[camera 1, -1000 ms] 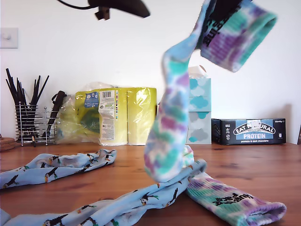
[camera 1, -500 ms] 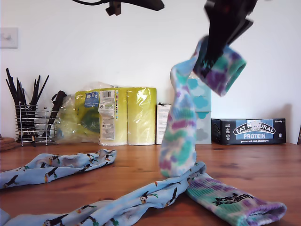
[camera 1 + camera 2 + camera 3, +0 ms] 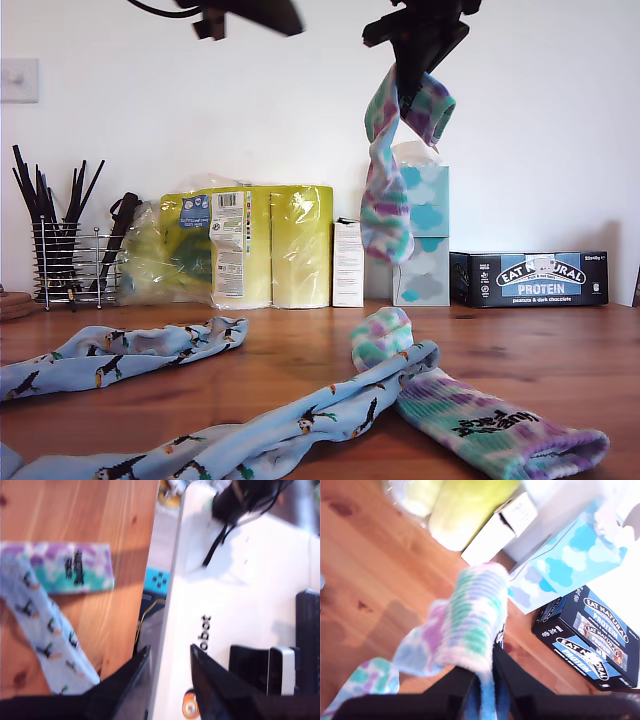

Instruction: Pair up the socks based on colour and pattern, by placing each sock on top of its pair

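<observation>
My second gripper [image 3: 408,75] hangs high at the exterior view's top, shut on a tie-dye sock [image 3: 388,190] that dangles clear of the table; in the second wrist view that sock [image 3: 470,625] bulges out of the gripper [image 3: 485,666]. The other tie-dye sock [image 3: 500,425] [image 3: 70,575] lies on the table at the exterior view's lower right. A blue bird-print sock [image 3: 280,430] [image 3: 45,635] crosses over it near its toe. The second blue sock [image 3: 120,355] lies apart at the exterior view's left. My first gripper [image 3: 170,647] is beyond the table edge, narrowly open and holding nothing.
Along the back wall stand a wire holder of black utensils [image 3: 65,250], yellow wrapped packs [image 3: 270,245], a small white carton [image 3: 348,262], a cloud-print tissue box [image 3: 425,235] and a black protein-bar box [image 3: 530,278]. Another arm [image 3: 245,14] shows at the top edge.
My second gripper has carried the tie-dye sock up and toward the exterior view's left and the back. Its lower end has lifted off the socks on the table.
</observation>
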### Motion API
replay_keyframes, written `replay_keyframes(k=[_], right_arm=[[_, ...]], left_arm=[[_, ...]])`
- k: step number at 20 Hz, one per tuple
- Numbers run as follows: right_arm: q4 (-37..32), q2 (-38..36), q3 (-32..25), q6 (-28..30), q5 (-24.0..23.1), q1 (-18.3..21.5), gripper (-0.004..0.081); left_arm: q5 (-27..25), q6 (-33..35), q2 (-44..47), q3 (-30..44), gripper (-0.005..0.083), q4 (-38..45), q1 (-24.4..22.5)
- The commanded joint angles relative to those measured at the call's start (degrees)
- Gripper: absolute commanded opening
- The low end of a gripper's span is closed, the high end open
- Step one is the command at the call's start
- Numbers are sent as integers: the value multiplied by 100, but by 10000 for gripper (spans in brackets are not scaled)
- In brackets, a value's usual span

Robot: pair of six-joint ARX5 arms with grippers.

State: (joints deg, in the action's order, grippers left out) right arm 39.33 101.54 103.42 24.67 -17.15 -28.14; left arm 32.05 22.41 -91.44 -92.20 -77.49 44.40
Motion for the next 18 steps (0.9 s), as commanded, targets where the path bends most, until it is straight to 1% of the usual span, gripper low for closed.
replay_keyframes(k=[1,2,3,4,5,6,8,9,11,13,15,17,18], right_arm=[[326,306,-85,-387,24,50,-13],[741,424,-90,-645,111,63,-13],[1119,566,-96,-914,404,87,-13],[1504,748,-98,-1097,767,90,-13],[1808,876,-98,-1220,1104,90,-13],[2111,1027,-98,-1266,1303,66,-13],[2704,1156,-98,-1287,1322,-57,-13],[2959,1156,-98,-1419,1346,-87,-13],[3388,1106,-98,-1464,1368,-142,-13],[3762,1106,-98,-1718,1582,-157,-13],[3895,1115,-142,-1930,1915,-227,-13],[3906,1115,-146,-2017,2109,-326,-11],[3910,1115,-157,-2017,2107,-387,33]], left_arm=[[-94,-11,24,-66,145,-35,-50],[-157,-11,24,-66,112,-35,-87],[-223,-9,26,-66,64,-39,-144],[-299,0,26,-66,10,-39,-219],[-341,15,26,-66,-26,-35,-310],[-341,13,26,-66,-23,-35,-415],[-341,11,26,-66,-23,-37,-673],[-332,11,26,-66,-23,-39,-811],[-254,11,26,-66,-23,-39,-1058],[-225,13,26,-66,-23,-39,-1202],[-199,15,26,-66,-23,-42,-1296],[-201,39,26,-66,-23,-42,-1340],[-205,59,26,-66,-23,-42,-1340]])
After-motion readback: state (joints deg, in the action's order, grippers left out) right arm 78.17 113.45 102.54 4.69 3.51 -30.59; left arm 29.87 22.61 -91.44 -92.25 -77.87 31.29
